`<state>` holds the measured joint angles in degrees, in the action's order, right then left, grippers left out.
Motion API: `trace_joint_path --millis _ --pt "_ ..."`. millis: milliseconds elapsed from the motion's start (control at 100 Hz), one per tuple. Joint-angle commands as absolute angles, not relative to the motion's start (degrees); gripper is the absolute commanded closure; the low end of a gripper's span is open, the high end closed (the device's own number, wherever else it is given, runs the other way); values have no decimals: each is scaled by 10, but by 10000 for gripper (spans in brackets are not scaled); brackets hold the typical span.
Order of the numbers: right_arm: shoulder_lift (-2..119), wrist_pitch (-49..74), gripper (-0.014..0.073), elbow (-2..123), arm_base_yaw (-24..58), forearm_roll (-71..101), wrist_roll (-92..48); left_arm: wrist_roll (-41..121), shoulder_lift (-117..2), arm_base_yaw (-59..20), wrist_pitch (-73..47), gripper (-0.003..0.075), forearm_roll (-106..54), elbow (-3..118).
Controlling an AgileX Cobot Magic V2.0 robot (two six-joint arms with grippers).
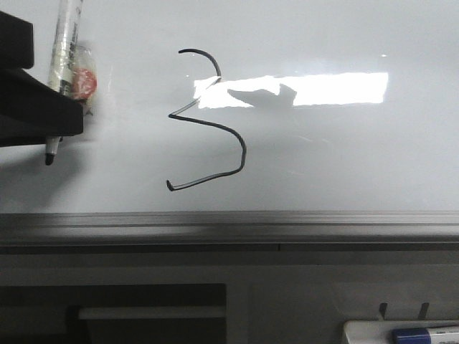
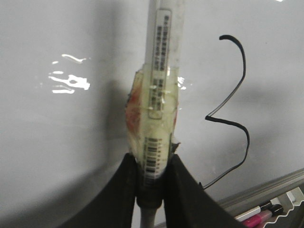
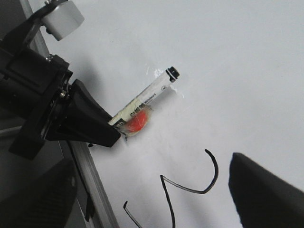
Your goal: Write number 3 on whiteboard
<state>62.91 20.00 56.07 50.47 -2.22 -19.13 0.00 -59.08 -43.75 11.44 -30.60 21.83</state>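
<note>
The whiteboard [image 1: 344, 158] fills the front view, with a bright glare across its middle. The number 3 [image 1: 245, 150] is drawn on it in thin black line, with a sharp middle point. My left gripper [image 1: 61, 107] is at the upper left, shut on a clear-bodied marker [image 1: 66, 43] wrapped in tape, its black tip pointing down, left of the 3. The left wrist view shows the marker [image 2: 159, 95] clamped between the black fingers [image 2: 118, 199], with the 3 [image 2: 247, 137] beside it. My right gripper [image 3: 152, 199] is open and empty over the 3 [image 3: 217, 171], facing the left gripper [image 3: 61, 114].
A grey metal rail [image 1: 229, 223] runs along the board's lower edge. Below it at the right, a tray holds a blue-capped marker [image 1: 423, 334]; a pink marker [image 2: 259, 217] shows in the left wrist view. A dark recess [image 1: 143, 308] lies under the rail at the left.
</note>
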Motion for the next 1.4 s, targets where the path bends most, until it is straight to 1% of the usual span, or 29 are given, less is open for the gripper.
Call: trace_joint_path --millis 0,150,520,790,980,1010,1050,1070,1100,1130,1150,1190,1230,1280,1390 --pt "613 162 18 581 501 -27 -198 -6 -587 -427 147 741 -328 237" --pt "613 162 18 581 501 -27 -198 -6 -587 -397 119 741 -332 237" --pt "613 162 18 581 501 -27 -198 -6 -587 -396 106 741 -336 237" --pt "613 162 18 581 501 -26 -198 -6 -619 -396 106 741 -349 238" --pt "613 162 18 581 501 -26 -198 -6 -619 -396 114 736 -349 238" --pt "613 162 18 581 501 -26 -198 -6 -619 -396 114 726 -349 238" --pt "613 162 18 581 501 -26 -198 -6 -618 -396 114 690 -349 238" --pt "613 162 18 581 501 -26 -198 -6 -618 -396 115 654 -349 238" --pt "613 162 18 581 501 -26 -198 -6 -617 -396 117 622 -349 238" --pt "613 162 18 581 501 -26 -198 -6 -615 -396 118 560 -349 238" --pt "613 162 18 581 501 -26 -198 -6 -615 -396 119 534 -349 238" --pt "613 162 18 581 501 -26 -198 -6 -611 -396 122 449 -349 238" --pt "613 162 18 581 501 -26 -198 -6 -609 -396 123 406 -349 238" --pt "613 162 18 581 501 -26 -198 -5 -605 -396 124 372 -349 238" --pt "613 162 18 581 501 -26 -198 0 -592 -396 124 372 -342 238"
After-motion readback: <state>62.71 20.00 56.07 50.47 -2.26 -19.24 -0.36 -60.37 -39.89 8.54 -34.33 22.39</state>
